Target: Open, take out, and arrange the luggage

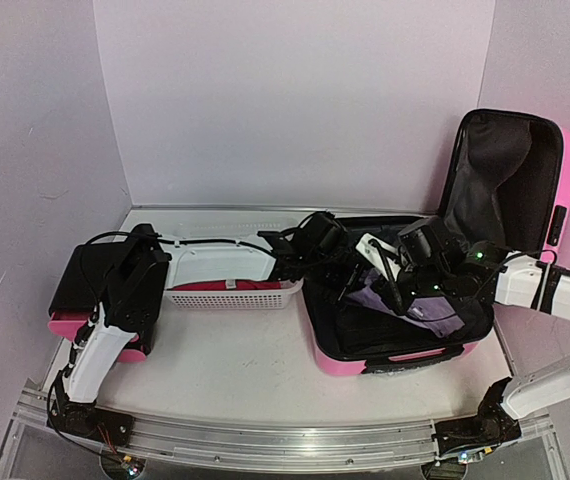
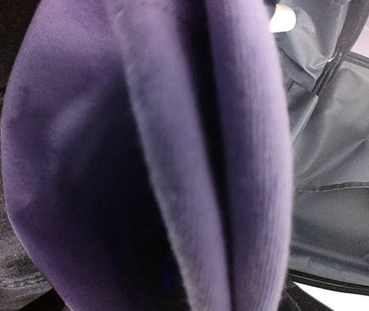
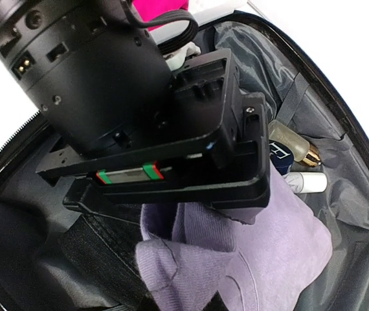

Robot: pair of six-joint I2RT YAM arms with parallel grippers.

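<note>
The luggage, a pink hard-shell suitcase, lies open at the right with its black-lined lid standing up. A purple garment lies in its lower half. My left gripper reaches in from the left and sits right on that garment, which fills the left wrist view and hides the fingers. From the right, my right gripper is shut on a raised fold of the garment, its tips mostly covered by cloth. In the right wrist view the left gripper's black body hangs just above the bunched cloth.
A white mesh basket with a red item inside stands left of the suitcase. A black and pink case sits at the far left. Inside the suitcase a perfume bottle and a white tube lie beside the garment.
</note>
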